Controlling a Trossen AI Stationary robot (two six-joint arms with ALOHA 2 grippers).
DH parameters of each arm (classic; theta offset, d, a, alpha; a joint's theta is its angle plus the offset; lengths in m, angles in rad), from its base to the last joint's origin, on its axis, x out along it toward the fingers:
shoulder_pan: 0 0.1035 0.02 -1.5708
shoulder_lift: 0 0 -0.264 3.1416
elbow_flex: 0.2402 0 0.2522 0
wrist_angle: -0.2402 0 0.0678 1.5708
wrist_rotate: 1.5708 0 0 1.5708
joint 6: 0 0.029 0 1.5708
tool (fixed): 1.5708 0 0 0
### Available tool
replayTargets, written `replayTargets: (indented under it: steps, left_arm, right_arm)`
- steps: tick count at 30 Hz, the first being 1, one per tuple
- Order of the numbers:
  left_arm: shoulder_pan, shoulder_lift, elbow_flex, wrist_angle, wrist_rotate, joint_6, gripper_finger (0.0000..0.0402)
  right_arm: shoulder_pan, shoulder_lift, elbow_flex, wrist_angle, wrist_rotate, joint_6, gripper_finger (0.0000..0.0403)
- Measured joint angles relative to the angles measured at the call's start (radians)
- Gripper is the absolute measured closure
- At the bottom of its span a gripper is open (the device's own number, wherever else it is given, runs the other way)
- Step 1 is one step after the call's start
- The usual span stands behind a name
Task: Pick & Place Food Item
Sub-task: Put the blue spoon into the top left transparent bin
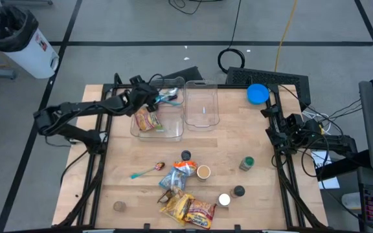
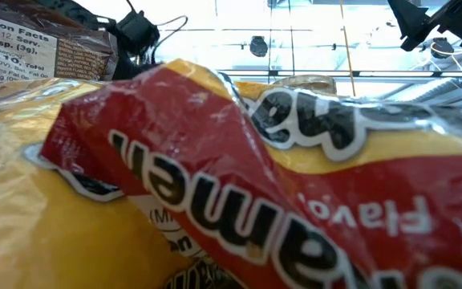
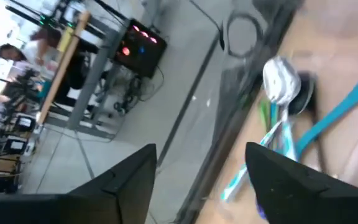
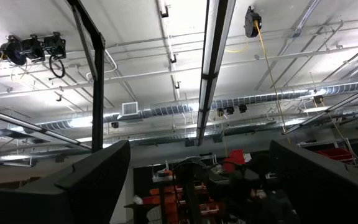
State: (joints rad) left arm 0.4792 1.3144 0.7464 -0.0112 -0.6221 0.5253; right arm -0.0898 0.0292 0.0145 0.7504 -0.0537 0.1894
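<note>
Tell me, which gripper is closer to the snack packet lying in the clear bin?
The left. The left gripper hovers over the left clear bin, just beyond the snack packet. The right gripper waits at the table's right edge, far across from it.

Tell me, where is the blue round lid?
In the high view the blue lid lies at the table's far right, beside the empty clear bin and just beyond the parked right arm.
</note>
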Motion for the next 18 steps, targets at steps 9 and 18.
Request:
replayTargets:
  steps: [9, 18]
  left_arm:
    - [-0.341, -0.192, 0.0, -0.045, -0.03, -0.26, 0.0139]
    - [-0.635, -0.269, 0.0, -0.351, 0.292, -0.724, 0.0151]
  right_arm:
    - [0.0, 0.0, 0.0, 0.0, 0.0, 0.0, 0.0023]
    - [0.0, 0.0, 0.0, 0.0, 0.0, 0.0, 0.0023]
